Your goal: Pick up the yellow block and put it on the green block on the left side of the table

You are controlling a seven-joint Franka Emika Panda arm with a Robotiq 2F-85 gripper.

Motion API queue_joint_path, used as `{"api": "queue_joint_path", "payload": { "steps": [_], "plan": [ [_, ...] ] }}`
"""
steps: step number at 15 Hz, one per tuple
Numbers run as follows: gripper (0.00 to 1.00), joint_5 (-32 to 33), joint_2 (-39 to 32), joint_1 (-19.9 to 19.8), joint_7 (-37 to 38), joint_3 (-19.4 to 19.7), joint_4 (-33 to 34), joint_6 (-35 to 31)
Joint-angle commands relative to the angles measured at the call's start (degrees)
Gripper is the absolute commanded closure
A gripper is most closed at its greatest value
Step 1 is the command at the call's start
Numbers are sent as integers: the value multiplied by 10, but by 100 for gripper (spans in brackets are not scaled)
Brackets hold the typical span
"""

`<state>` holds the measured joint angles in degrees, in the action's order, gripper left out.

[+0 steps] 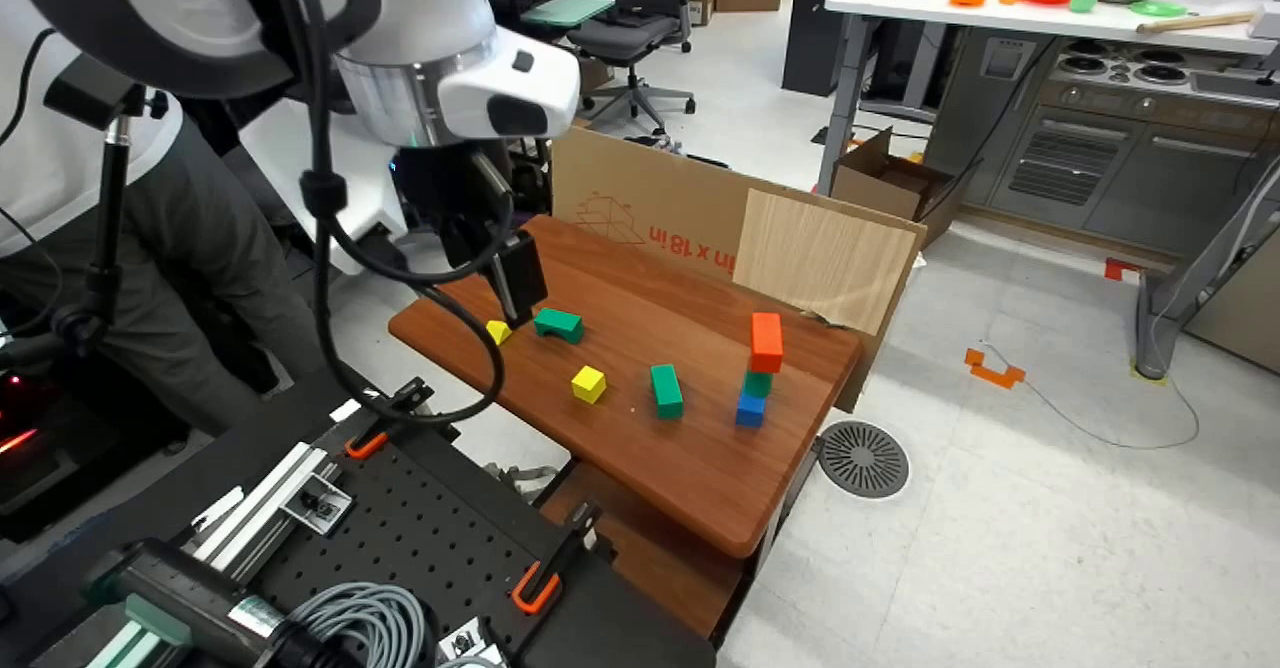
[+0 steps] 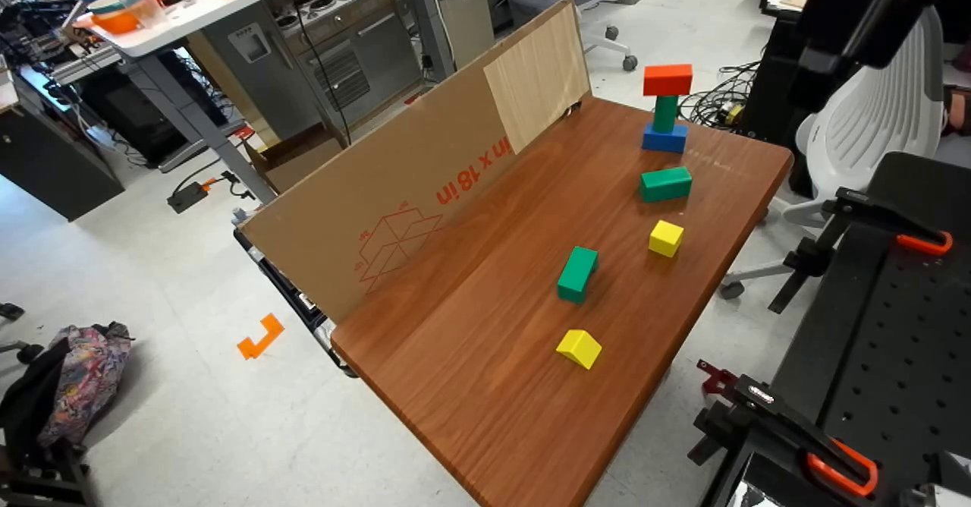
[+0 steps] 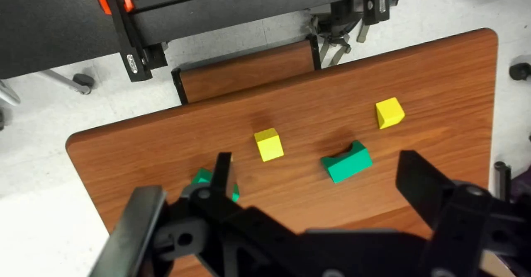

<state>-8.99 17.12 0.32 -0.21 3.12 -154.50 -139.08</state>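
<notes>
- Red print (image 1: pixel 692 248) on the cardboard (image 1: pixel 640 183), approx 1 o'clock of view ctr in an exterior view, upside dn: "in x 18in".
- Box dwg (image 2: pixel 398 235), same cardboard, approx 8 o'clock of the print in an exterior view; tiny marks (image 2: pixel 364 234) round it, can't read 'em from here.
- Wht label (image 1: pixel 257 616) on blk cylinder (image 1: pixel 195 586), approx 8 o'clock of view ctr: illegible.

On a table (image 2: pixel 470 355) in an exterior view, with a cube (image 2: pixel 666 238) as clock centre, a bar block (image 2: pixel 666 185) sits near at 12 o'clock, a 3-block stack (image 2: pixel 665 113) farther out. An arch block (image 2: pixel 576 273) lies at 8 o'clock, a wedge (image 2: pixel 579 348) at 7. A panel (image 2: pixel 425 162) stands along the table's edge from 9 to 11. A workbench (image 2: pixel 895 340) lies at 4, apart from the table.
</notes>
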Motion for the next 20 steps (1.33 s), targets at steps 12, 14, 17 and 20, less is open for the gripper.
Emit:
{"api": "queue_joint_path", "payload": {
  "steps": [12,14,17,20],
  "plan": [
    [0,159,-311,10,113,-11,148,-83],
    [0,178,-342,16,130,-4,169,-81],
    [0,196,-382,26,149,7,199,-82],
    [0,197,-414,36,158,12,222,-89]
  ]
}}
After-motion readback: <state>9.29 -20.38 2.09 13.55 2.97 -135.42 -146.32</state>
